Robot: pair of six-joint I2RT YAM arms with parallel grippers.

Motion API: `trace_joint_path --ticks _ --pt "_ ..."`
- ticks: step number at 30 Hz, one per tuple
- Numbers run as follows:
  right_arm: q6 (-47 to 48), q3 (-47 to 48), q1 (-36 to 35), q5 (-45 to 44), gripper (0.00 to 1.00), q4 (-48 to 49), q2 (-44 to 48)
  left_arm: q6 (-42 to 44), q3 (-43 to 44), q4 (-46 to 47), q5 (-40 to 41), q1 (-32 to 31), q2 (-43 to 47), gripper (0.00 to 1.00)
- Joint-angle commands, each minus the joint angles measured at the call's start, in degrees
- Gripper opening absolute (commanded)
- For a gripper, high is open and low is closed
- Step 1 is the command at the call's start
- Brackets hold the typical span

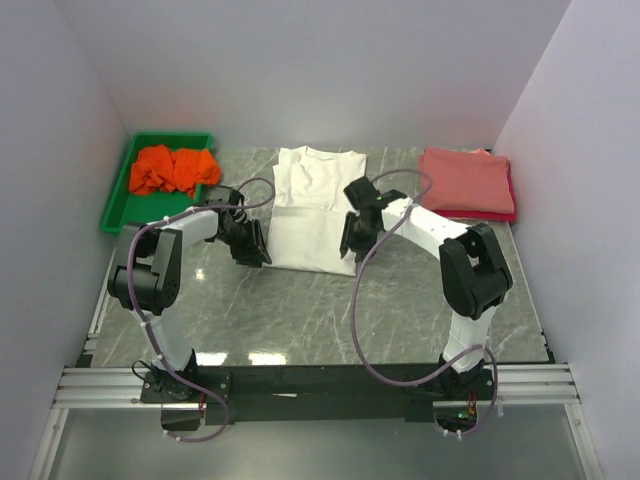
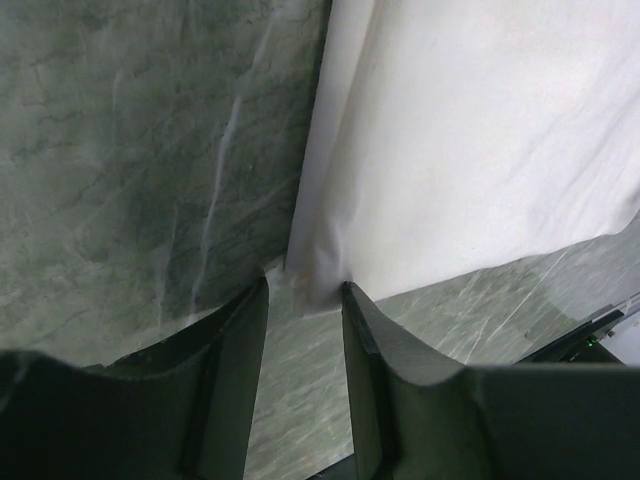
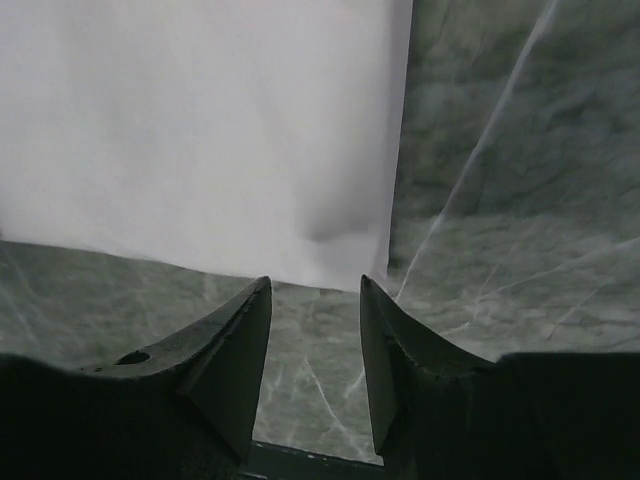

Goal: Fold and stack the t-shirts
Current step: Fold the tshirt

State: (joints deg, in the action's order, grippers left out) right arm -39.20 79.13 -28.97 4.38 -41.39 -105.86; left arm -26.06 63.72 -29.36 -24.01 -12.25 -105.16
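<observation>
Orange t-shirt (image 1: 175,168) only from overhead

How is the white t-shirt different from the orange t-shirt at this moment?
The white t-shirt lies flat and partly folded; the orange t-shirt is crumpled in a heap. The white t-shirt rests on the table, the orange t-shirt inside the green tray. Both are cloth, and neither is on the folded pink pile.
</observation>
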Motion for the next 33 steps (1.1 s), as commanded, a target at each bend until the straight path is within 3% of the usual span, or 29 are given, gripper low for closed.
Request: trace_joint_path --ticks 1,27,33 --pt "-2.3 -3.2 -2.2 1.7 0.48 3.3 2.6 1.3 -1.5 -0.8 0.2 -0.3 0.4 0.42" --pt "-3.6 -6.8 -2.8 -3.5 0.48 1.7 -2.2 0.8 -0.9 -0.2 -0.4 -0.8 -1.3 0.41" --pt "-3.2 -7.6 -2.2 -3.2 0.44 3.2 -3.9 1.2 -0.9 -0.6 0.5 -1.0 -1.0 0.41"
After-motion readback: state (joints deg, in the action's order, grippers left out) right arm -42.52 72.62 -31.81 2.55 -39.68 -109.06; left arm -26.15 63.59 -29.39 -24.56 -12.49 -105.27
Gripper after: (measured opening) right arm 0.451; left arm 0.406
